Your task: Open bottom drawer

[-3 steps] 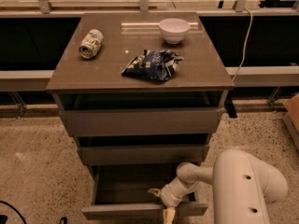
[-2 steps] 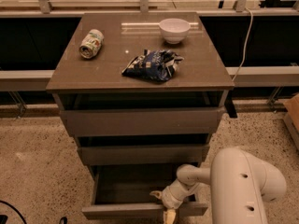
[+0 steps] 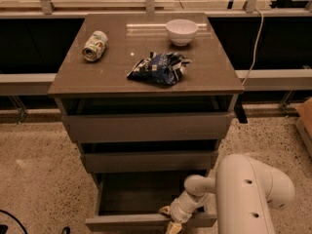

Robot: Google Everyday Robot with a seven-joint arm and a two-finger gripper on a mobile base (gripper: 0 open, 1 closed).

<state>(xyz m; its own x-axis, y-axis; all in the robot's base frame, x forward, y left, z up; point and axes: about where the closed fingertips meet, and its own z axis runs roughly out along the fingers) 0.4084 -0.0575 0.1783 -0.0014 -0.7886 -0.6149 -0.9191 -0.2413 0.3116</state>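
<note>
The bottom drawer (image 3: 131,222) of the grey-brown cabinet is pulled out, and its shallow tray inside (image 3: 141,194) shows. Its flat front panel runs along the bottom edge of the view. My gripper (image 3: 171,220) sits at the top edge of that front panel, right of the middle, at the end of my white arm (image 3: 243,189). The gripper's tips are partly cut off by the lower edge of the view. The middle drawer front (image 3: 148,161) and top drawer front (image 3: 146,126) stand above, each slightly out.
On the cabinet top (image 3: 112,77) lie a tipped can (image 3: 94,45), a crumpled blue chip bag (image 3: 160,67) and a white bowl (image 3: 181,31). Speckled floor surrounds the cabinet. A cardboard box (image 3: 304,116) is at the right edge. A cable (image 3: 253,38) hangs behind.
My arm has shifted slightly left. The gripper stays at the bottom drawer's front edge, and the drawer looks the same amount open.
</note>
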